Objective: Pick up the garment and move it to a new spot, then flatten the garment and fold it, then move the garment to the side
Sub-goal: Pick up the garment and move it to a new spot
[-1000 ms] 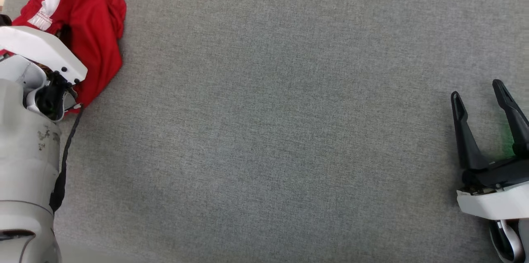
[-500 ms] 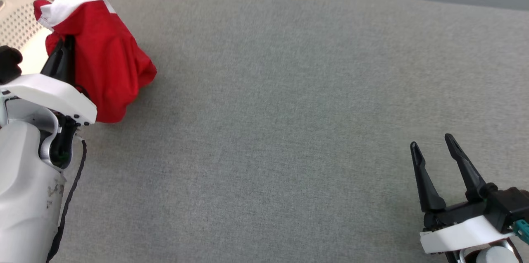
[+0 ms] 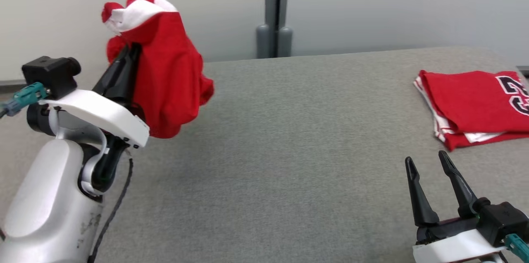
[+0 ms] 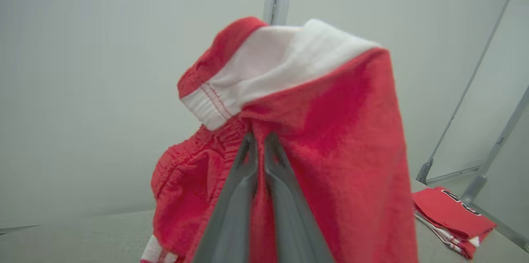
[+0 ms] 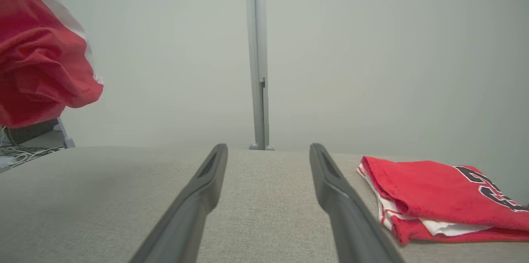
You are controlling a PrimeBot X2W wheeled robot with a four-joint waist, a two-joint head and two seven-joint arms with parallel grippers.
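Clearly the left gripper, pinched on the bunched garment, holds it left of the table's middle; right gripper gapes empty, well apart

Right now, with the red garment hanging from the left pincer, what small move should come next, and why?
Probably swing the left pincer toward the middle of the grey table and lower the garment there. It is shut on the bunched garment, held in the air by the table's left edge; the folded jersey occupies the far right, and the right pincer is open.
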